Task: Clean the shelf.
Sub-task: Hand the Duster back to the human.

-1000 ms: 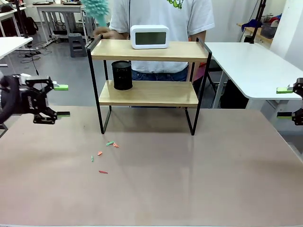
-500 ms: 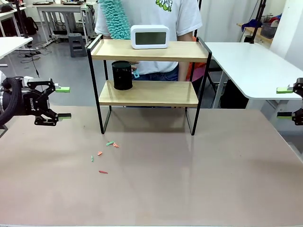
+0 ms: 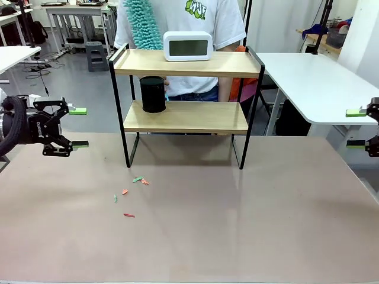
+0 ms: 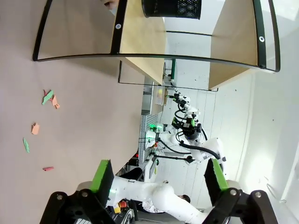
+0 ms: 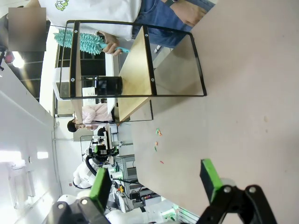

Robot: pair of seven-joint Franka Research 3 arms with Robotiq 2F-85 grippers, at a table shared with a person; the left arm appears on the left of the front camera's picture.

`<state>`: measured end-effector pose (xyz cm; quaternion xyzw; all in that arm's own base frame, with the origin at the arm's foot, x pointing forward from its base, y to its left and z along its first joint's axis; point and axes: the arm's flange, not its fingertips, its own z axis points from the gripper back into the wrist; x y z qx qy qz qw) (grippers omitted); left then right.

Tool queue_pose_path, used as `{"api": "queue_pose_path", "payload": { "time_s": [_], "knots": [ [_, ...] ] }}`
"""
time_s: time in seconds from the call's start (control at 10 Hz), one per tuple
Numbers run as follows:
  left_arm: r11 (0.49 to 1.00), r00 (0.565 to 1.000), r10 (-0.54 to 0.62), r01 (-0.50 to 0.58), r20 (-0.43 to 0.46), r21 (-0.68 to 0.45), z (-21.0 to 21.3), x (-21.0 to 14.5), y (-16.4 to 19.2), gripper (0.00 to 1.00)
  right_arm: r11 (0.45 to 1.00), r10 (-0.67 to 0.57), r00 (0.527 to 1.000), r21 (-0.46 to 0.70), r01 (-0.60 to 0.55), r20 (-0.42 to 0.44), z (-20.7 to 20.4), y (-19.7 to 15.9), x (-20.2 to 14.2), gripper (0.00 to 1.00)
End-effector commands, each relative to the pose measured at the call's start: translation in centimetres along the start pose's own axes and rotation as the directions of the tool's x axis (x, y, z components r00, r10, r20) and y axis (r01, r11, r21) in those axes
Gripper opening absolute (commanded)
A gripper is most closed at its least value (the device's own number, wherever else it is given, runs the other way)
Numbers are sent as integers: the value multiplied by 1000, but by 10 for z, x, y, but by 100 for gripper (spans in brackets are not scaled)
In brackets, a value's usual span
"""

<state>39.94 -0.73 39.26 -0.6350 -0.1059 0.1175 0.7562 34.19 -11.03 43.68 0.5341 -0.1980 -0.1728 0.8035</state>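
The shelf point(image 3: 185, 116) stands at the table's far middle, two wooden boards in a black frame. A white digital clock point(image 3: 187, 46) sits on its top board and a black mesh cup point(image 3: 153, 94) on the lower one. Behind it a person holds a teal fluffy duster point(image 3: 142, 23) behind the top board's left end. My left gripper point(image 3: 79, 126) hovers open at the table's left edge, my right gripper point(image 3: 355, 127) open at the right edge, both empty and far from the shelf. The wrist views show the shelf point(image 4: 140, 42) point(image 5: 135, 65) sideways beyond open fingers.
Small red, orange and green scraps point(image 3: 133, 189) lie on the table in front of the shelf's left leg. A white side table point(image 3: 314, 77) stands at the right, another point(image 3: 12, 56) at the far left. The tabletop point(image 3: 237, 225) in front is bare.
The person has shifted left behind the shelf and brought the duster down beside the clock. My left gripper barely moved; the right one stayed still.
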Motion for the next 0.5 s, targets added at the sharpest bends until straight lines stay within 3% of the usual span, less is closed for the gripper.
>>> {"api": "queue_pose_path", "payload": {
  "time_s": [0.0, 0.4],
  "knots": [
    [1000, 1000, -8, 8, 9, -2, -1, -3, -2, 100, 1000, 9, 1000, 7, -9, -3, 3, -1, 0, 100],
    [1000, 1000, -8, 8, 9, -2, -1, -3, -2, 100, 1000, 9, 1000, 7, -9, -3, 3, -1, 0, 100]
  ]
}}
